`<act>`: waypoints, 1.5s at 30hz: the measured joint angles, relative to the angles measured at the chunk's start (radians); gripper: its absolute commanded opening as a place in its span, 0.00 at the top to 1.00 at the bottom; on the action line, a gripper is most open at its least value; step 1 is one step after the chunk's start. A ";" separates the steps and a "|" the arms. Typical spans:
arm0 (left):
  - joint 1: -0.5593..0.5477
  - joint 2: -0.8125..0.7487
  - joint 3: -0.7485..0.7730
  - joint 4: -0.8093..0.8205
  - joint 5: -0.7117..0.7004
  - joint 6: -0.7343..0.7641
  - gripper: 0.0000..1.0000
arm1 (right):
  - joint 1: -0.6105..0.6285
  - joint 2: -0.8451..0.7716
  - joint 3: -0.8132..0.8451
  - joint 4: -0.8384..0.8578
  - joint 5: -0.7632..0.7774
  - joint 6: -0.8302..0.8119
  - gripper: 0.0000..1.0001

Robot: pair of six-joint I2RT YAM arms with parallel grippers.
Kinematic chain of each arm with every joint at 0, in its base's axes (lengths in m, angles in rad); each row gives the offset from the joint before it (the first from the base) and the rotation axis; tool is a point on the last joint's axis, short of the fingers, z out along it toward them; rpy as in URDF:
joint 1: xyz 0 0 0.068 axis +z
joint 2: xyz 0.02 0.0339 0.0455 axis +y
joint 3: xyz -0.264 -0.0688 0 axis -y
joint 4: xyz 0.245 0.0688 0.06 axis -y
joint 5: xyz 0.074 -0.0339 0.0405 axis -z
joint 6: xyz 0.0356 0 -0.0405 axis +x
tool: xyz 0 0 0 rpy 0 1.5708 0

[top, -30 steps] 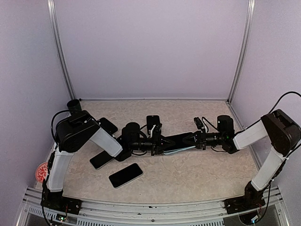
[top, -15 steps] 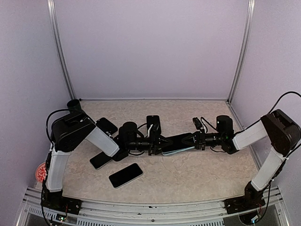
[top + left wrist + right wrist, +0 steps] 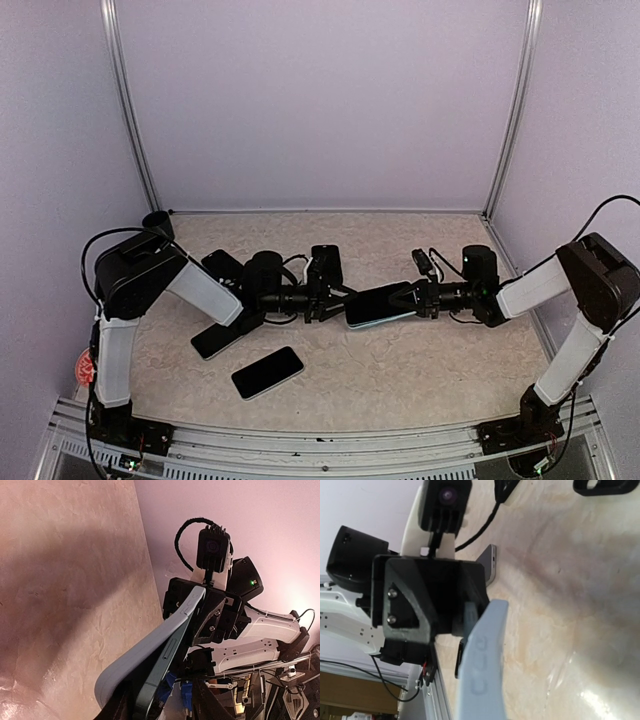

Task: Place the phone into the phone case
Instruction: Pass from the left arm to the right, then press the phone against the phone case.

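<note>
A dark phone [image 3: 150, 690] lies partly seated in a grey-blue phone case [image 3: 378, 305]. It is held level above the table's middle. My right gripper [image 3: 407, 298] is shut on the case's right end. In the right wrist view the case's edge [image 3: 482, 680], with button bumps, runs up from the bottom. My left gripper [image 3: 335, 300] is at the case's left end, jaws apart. In the left wrist view the case [image 3: 150, 650] and the phone's end lie between its dark fingers [image 3: 116, 711]. The phone's edge stands a little out of the case there.
Loose black phones lie on the table at the front left [image 3: 267, 371], left [image 3: 215, 340] and back left [image 3: 228, 265]. A red object [image 3: 88, 365] sits off the table's left edge. Purple walls close in the back and both sides.
My left arm has drawn back to the left, and its gripper now sits only at the case's left end. The right gripper and the cased phone have barely moved.
</note>
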 measured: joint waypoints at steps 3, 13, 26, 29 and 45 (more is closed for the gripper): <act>0.003 -0.010 -0.009 -0.016 -0.004 0.014 0.61 | -0.002 -0.004 -0.009 -0.004 -0.002 -0.007 1.00; 0.013 -0.069 -0.035 -0.074 -0.018 0.101 0.57 | -0.009 -0.025 -0.020 -0.018 -0.027 -0.053 1.00; 0.021 -0.172 -0.035 -0.204 -0.074 0.282 0.55 | -0.010 -0.092 -0.033 -0.023 -0.072 -0.094 1.00; 0.020 -0.172 -0.035 -0.209 -0.064 0.295 0.54 | -0.010 -0.106 -0.040 -0.006 -0.085 -0.093 1.00; 0.002 -0.154 -0.035 -0.068 0.074 0.267 0.54 | -0.003 -0.141 -0.060 0.058 -0.128 -0.085 1.00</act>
